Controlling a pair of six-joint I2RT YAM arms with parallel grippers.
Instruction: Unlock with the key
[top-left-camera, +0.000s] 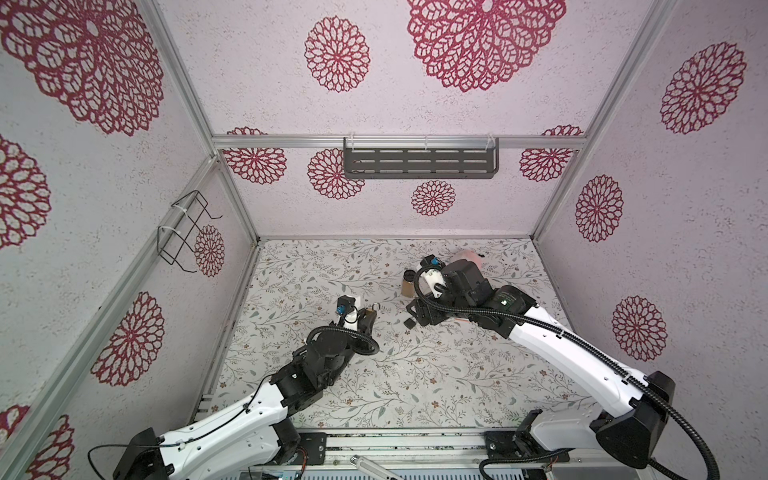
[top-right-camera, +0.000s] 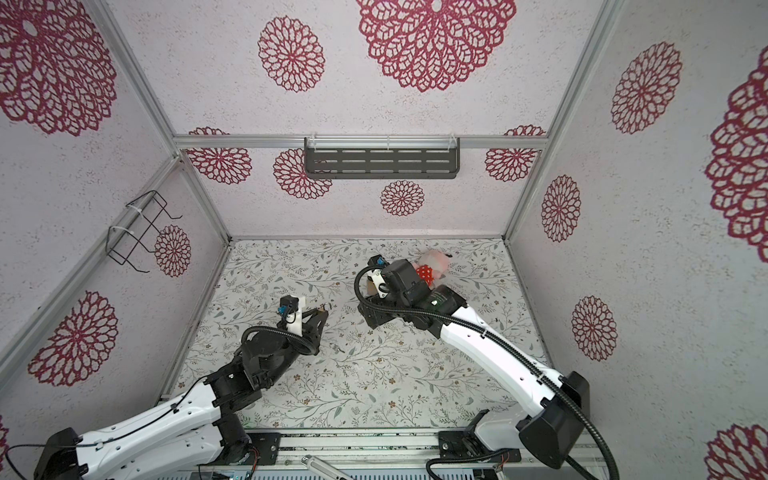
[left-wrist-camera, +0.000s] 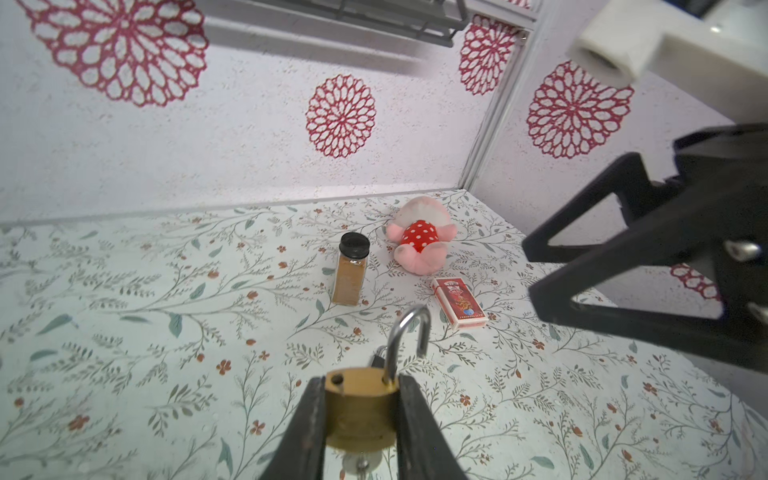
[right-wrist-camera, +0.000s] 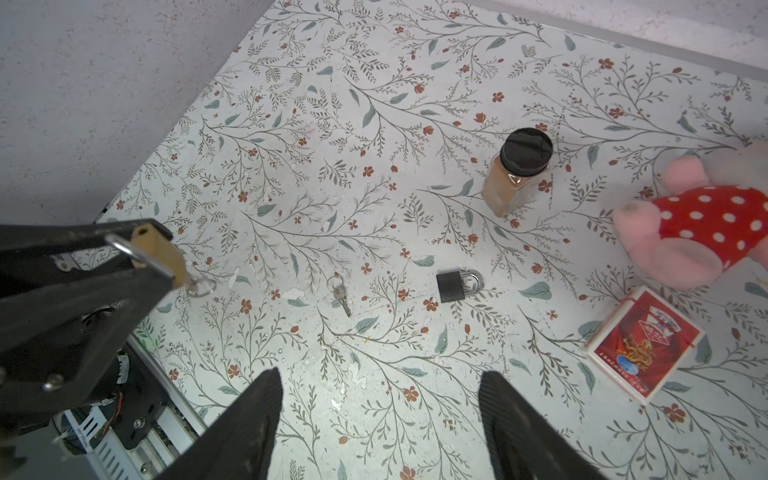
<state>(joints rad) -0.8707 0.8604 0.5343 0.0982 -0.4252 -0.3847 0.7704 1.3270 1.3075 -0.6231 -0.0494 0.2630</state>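
Note:
My left gripper is shut on a brass padlock, one finger on each side of its body. The steel shackle has swung round, its free end out of the body. A key ring hangs under the padlock's base, and the key itself is mostly hidden. In both top views the left gripper holds the brass padlock above the table's middle. My right gripper is open and holds nothing. It hovers above the table, to the right of the left one.
A loose key on a ring and a small black padlock lie on the floral table between the grippers. Further back are a spice jar, a pink plush toy and a red card box. The back wall carries a grey shelf.

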